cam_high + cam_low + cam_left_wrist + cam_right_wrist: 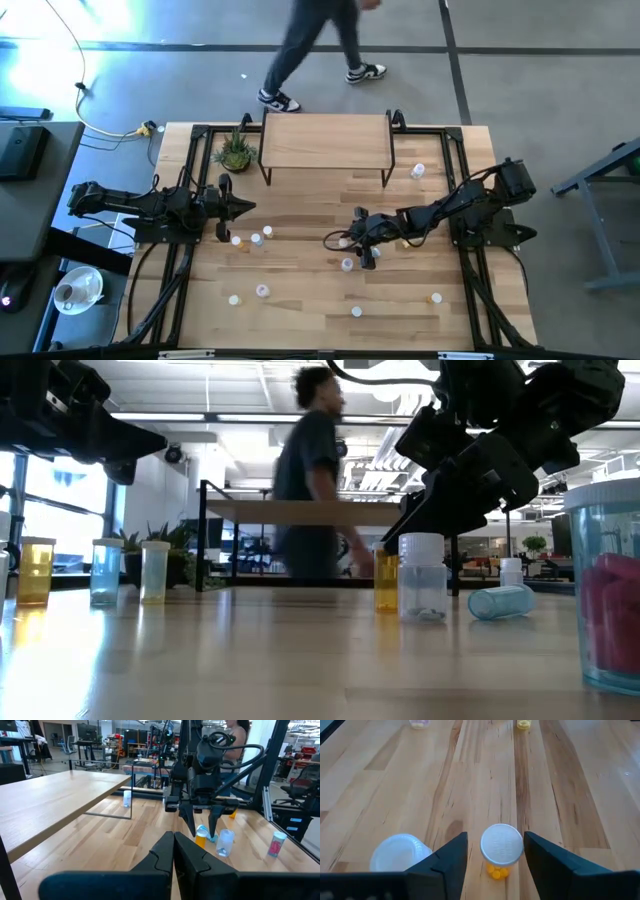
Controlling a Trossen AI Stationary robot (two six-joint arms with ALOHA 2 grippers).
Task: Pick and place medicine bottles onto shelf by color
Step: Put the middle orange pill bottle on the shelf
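Observation:
My right gripper [495,836] is open and tips down near the table's middle [348,240]. Its fingers stand on either side of an upright orange medicine bottle [501,847] with a white cap, with a gap on each side. A clear bottle [399,853] stands just beside one finger, and a blue bottle [500,601] lies on its side close by. The shelf [325,140], with nothing on its top, stands at the far edge. My left gripper [240,208] is shut and hovers level at the table's left.
A small potted plant [235,152] sits left of the shelf. Other bottles are scattered: three [257,239] in front of my left gripper, one [418,172] right of the shelf, and several [356,312] toward the near edge. A person [320,50] walks behind the table.

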